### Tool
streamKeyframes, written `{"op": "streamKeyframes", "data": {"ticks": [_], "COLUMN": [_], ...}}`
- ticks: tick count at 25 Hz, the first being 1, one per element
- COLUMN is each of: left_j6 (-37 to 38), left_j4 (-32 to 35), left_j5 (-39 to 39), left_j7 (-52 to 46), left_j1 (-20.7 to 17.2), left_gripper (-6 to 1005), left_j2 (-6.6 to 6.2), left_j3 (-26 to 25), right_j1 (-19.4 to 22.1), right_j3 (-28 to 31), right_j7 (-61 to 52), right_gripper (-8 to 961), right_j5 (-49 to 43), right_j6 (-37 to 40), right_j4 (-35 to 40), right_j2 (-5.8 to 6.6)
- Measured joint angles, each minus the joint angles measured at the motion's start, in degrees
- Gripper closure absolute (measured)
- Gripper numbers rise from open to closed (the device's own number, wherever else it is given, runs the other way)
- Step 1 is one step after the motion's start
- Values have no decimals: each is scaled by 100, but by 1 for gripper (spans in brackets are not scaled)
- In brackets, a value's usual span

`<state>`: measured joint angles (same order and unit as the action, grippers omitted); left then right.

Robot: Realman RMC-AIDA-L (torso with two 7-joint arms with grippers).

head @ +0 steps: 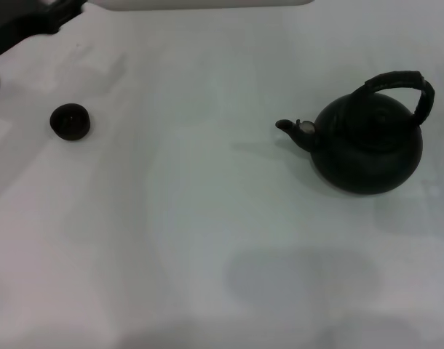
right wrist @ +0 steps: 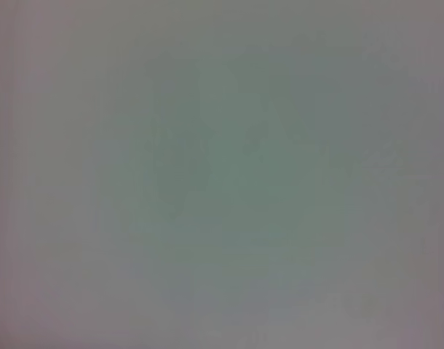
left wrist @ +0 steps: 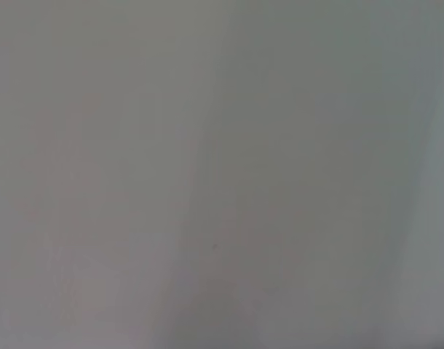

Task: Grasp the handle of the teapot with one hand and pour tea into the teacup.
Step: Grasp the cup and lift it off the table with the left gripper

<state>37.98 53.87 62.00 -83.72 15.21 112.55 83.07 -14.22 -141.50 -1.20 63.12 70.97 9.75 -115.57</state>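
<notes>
Here the teapot [head: 367, 149] is sitting upright on the white desk [head: 207, 240] at the right of the head view, a little above mid-height, its stubby spout [head: 289, 127] pointing toward the frame's left. The handle [head: 402, 86] is arching over the pot's top, leaning toward the upper right, and nothing is touching it. The teacup [head: 70, 121] is resting on the desk at the left of the frame, at about the same height as the spout and well apart from the pot, with bare white surface lying between them. A dark part of the left pincer is poking in at the upper left corner of the frame, and a pale flat edge [head: 207, 3] is running along the top. Neither pincer is showing fully in the head view, so the state of each cannot be told. Both wrist views are showing only a plain, featureless pale grey surface, with no fingers, pot or cup in them. A soft grey shadow [head: 302, 280] is lying on the desk at the lower middle of the head view, below the pot.
</notes>
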Motion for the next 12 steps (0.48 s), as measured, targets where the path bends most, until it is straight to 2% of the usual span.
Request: {"op": "streamKeyframes", "data": {"ticks": [3, 4, 5, 8, 12], "left_j6": [53, 53, 229, 342, 432], "left_j4": [665, 665, 787, 793, 941], "left_j5": [1313, 1313, 1923, 2210, 3262], "left_j7": [-1207, -1207, -1750, -2046, -3082], "left_j1": [-353, -353, -421, -417, -344], "left_gripper": [288, 288, 288, 288, 288], "left_j2": [142, 142, 225, 241, 230], "left_j3": [-374, -374, -543, -574, -580], "right_j1": [-13, -26, -58, -78, -103], "right_j3": [-1, -1, 0, 0, 0], "right_j7": [12, 13, 13, 14, 19], "right_gripper": [81, 81, 81, 81, 81], "right_j5": [0, -1, 0, -1, -1], "right_j6": [-24, -46, -101, -129, -145], "right_j4": [0, 0, 0, 0, 0], "right_j2": [0, 0, 0, 0, 0]}}
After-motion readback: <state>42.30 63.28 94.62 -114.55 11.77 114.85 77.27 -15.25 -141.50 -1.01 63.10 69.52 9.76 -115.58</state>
